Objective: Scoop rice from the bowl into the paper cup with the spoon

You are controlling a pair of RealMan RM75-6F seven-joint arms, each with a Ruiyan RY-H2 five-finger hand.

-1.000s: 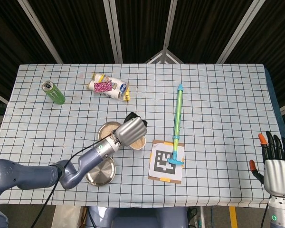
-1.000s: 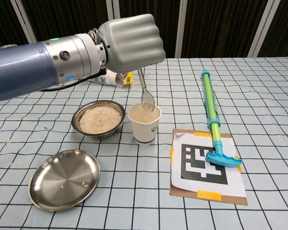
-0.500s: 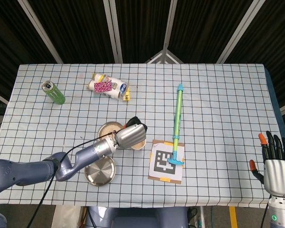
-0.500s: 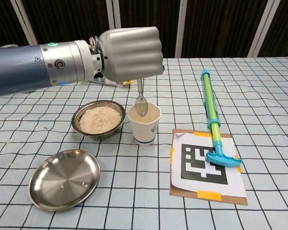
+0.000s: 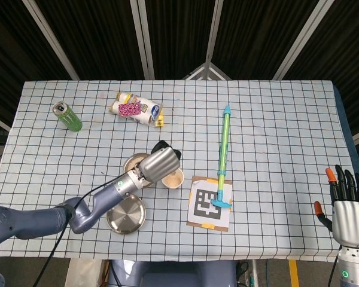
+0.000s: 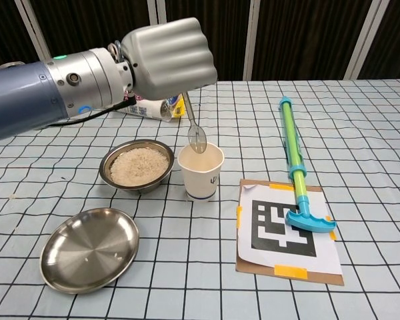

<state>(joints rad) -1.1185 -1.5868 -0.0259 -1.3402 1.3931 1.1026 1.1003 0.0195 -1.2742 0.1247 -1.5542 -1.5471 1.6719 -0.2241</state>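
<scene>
My left hand (image 6: 168,57) (image 5: 160,164) grips a metal spoon (image 6: 195,133) with its handle up and its bowl hanging just over the rim of the white paper cup (image 6: 201,173). The steel bowl of rice (image 6: 136,166) stands just left of the cup. In the head view the hand hides part of the cup (image 5: 175,178) and most of the rice bowl (image 5: 133,162). My right hand (image 5: 347,206) sits at the lower right edge, fingers spread, holding nothing.
An empty steel plate (image 6: 89,248) lies near the front left. A card with a printed marker (image 6: 285,229) lies right of the cup, with a blue-green pump toy (image 6: 293,160) across it. A green can (image 5: 67,116) and a snack packet (image 5: 136,109) lie at the back left.
The left hand dipped the spoon toward the cup, then lifted and shifted slightly left; the spoon's bowl now hangs at the cup's rim. The right hand has not moved.
</scene>
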